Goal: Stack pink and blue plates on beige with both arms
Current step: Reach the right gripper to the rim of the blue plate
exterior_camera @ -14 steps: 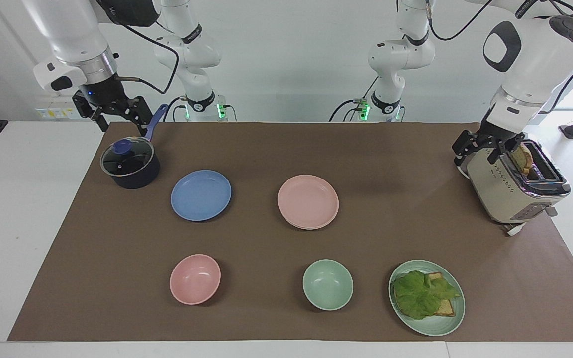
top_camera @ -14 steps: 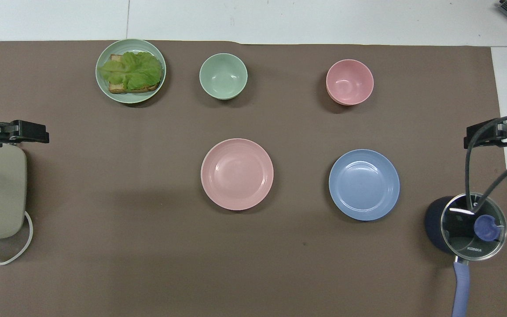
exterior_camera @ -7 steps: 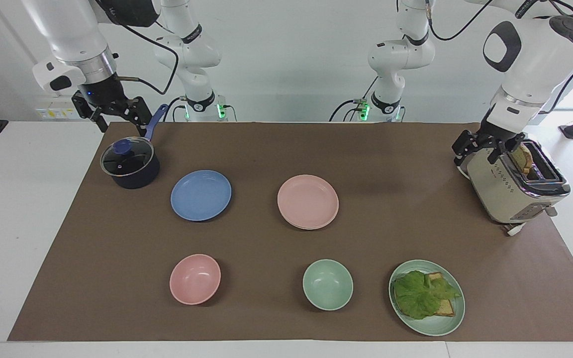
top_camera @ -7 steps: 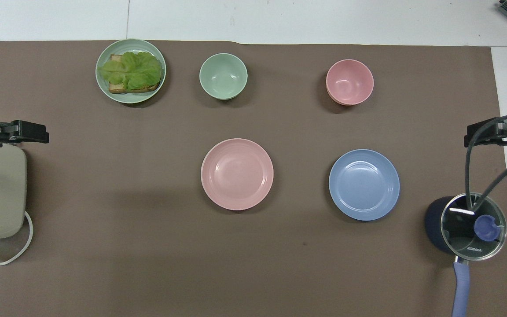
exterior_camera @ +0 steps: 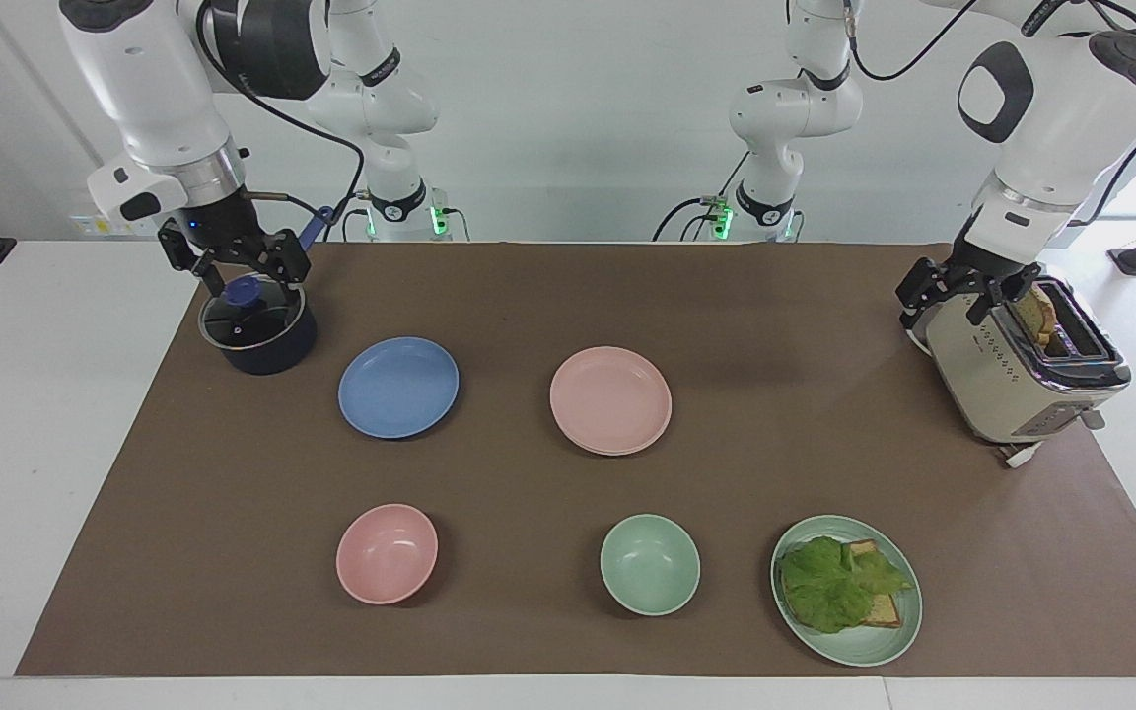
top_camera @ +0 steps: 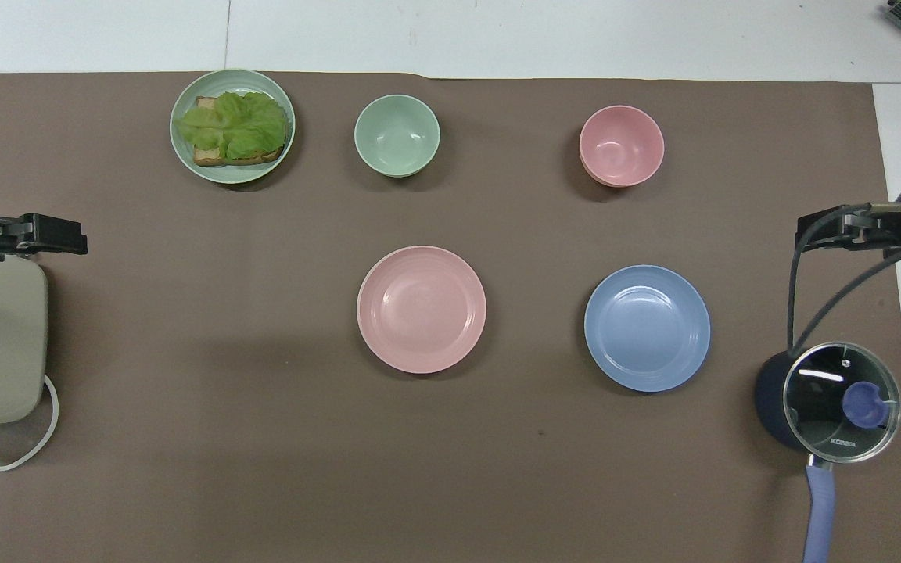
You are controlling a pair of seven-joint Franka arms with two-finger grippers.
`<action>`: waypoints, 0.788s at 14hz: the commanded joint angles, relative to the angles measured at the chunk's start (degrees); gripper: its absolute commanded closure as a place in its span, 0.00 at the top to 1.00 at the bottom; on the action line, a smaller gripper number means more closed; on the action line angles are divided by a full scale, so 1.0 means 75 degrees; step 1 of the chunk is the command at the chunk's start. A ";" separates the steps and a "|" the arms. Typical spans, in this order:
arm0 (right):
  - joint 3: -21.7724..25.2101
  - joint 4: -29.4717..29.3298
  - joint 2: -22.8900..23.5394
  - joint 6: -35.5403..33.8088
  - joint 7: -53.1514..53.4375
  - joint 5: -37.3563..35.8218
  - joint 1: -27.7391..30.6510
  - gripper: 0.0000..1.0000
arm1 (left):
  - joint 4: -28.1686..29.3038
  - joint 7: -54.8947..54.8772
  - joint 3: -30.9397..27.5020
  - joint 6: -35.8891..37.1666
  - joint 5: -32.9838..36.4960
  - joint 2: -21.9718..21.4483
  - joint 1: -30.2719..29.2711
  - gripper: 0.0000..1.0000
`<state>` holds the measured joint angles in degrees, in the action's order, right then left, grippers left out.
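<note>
The blue plate [exterior_camera: 398, 387] and pink plate [exterior_camera: 610, 399] lie side by side mid-bench, blue toward the right arm's end; the pink one sits right on the brown mat, with no beige plate under it. Both look light, stiff, smooth and shallow, so I judge the raised rim the only hold, pinched edge-on. The right claw [exterior_camera: 235, 258] hangs spread over the mat beside the pot [exterior_camera: 258, 332], whose lid reads "KONKA"; the left claw [exterior_camera: 953, 291] waits spread beside the toaster [exterior_camera: 1022, 370].
</note>
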<state>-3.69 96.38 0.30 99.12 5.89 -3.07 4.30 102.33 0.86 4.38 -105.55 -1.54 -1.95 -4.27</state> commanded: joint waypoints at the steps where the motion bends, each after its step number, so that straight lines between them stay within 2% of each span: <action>1: -0.0012 0.0964 -0.0216 0.0774 0.0000 0.0093 0.0025 1.00 | -0.0015 -0.0091 0.0037 0.0117 0.0124 -0.0021 -0.0064 1.00; 11: -0.0024 0.3624 -0.0227 0.3387 -0.0434 0.0093 -0.0011 1.00 | -0.0015 -0.0091 0.0037 0.0117 0.0124 -0.0021 -0.0064 1.00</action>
<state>-3.94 118.88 0.55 120.93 4.36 -3.07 4.08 102.33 0.86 4.38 -105.55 -1.54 -1.95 -4.27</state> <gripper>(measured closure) 0.000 0.000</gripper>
